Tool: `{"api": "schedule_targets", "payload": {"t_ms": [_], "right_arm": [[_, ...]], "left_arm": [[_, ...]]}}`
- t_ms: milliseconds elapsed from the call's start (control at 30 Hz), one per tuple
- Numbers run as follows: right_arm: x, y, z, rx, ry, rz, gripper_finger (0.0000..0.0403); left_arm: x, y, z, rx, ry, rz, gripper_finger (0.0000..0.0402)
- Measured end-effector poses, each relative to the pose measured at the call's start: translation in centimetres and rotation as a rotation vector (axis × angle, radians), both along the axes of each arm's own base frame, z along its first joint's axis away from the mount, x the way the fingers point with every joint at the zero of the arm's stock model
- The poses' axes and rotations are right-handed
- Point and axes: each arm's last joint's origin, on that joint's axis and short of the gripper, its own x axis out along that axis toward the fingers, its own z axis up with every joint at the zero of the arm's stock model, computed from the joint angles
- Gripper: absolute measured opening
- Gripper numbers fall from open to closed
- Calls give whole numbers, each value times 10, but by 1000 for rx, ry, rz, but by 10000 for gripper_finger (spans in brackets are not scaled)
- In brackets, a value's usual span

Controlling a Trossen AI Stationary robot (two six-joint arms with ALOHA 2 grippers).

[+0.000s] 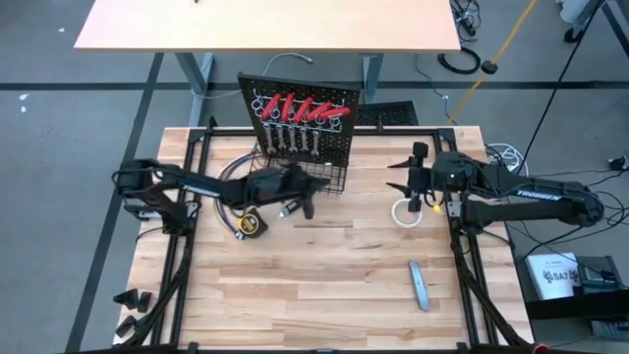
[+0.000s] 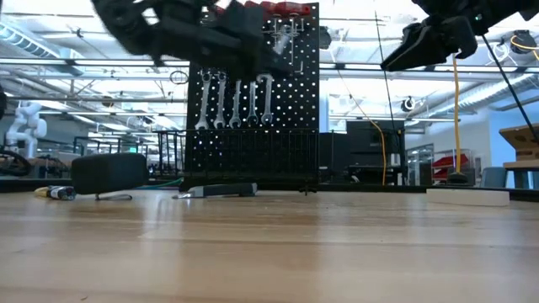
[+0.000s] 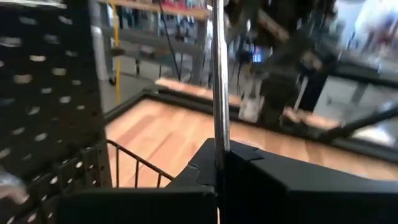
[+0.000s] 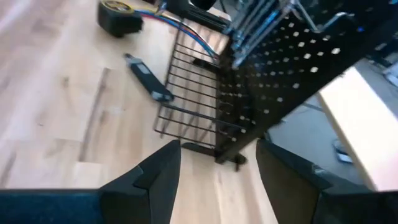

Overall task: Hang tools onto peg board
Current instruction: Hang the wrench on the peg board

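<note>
Pale wooden planks made up the tabletop (image 1: pixel 324 285), which filled the lower 2 thirds of the overhead picture, with a second tan table beyond it at the top edge. At upper centre stood the peg board (image 1: pixel 334 133), black and perforated, with red-handled tools (image 1: pixel 300 106) across its top and a row of silver wrenches (image 1: pixel 292 140) hanging below them; its wire basket (image 1: pixel 329 177) sat at its base. The left gripper (image 1: pixel 295 180), reaching in from the left of the frame to just in front of the basket, was clenched on a thin silver rod (image 3: pixel 219 81) that rose straight up between its closed fingers in the wrist picture; what kind of tool it was I could not tell. Below it, left of centre, lay the yellow tape measure (image 1: pixel 252 225), beside a bundle of coloured wires (image 1: pixel 231 202), and a black-handled knife (image 4: pixel 148 78) lay on the wood near the basket. The right gripper (image 1: pixel 398 177), right of centre, hung above the table with its jaws spread apart and nothing between them. Just beneath it sat the white tape roll (image 1: pixel 406 213), and the grey bar (image 1: pixel 419 284) lay lower right, well apart from the board.
</note>
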Motion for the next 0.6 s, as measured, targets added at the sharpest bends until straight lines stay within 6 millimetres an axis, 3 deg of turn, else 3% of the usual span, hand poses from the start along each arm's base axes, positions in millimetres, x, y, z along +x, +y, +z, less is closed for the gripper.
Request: {"api": "schedule_targets", "payload": {"t_ms": [167, 333, 433, 600], "right_arm": [[2, -2, -5, 60, -22, 30, 201], [9, -3, -6, 67, -56, 24, 201], [13, -4, -5, 63, -74, 25, 201], [20, -6, -7, 58, -77, 27, 201]], "left_arm": [[-19, 1, -17, -85, -110, 16, 2], [-3, 15, -36, -109, -96, -6, 2], [10, 25, -35, -101, -117, -12, 2], [11, 46, -35, -82, -116, 42, 2]]}}
